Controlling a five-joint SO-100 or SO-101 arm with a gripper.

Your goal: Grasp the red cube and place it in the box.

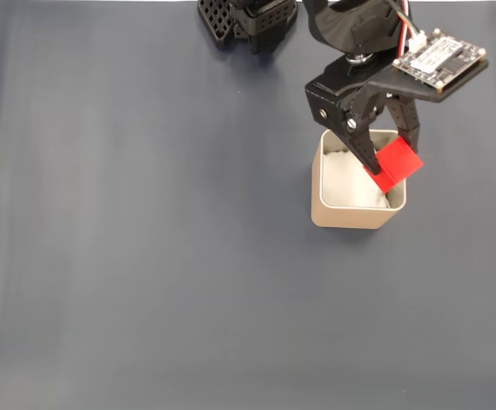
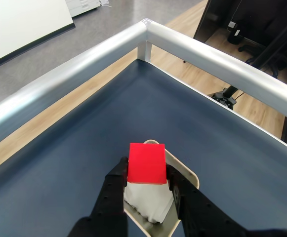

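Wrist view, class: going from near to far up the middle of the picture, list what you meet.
Black fingers → white padding in the box → red cube held between the fingers → dark blue table surface → metal corner rail → floor beyond.

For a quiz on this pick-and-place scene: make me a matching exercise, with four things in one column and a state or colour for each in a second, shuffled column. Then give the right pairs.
Things:
1. red cube
2. box
3. gripper
4. table surface

States or colours:
A. dark blue-grey, bare around the box
B. beige walls, white padding within
C. held off the table, above the box's rim
D. black, shut on the cube from both sides

Pairs: 1-C, 2-B, 3-D, 4-A

The wrist view shows the same: the cube sits between the black fingers, with the box below.
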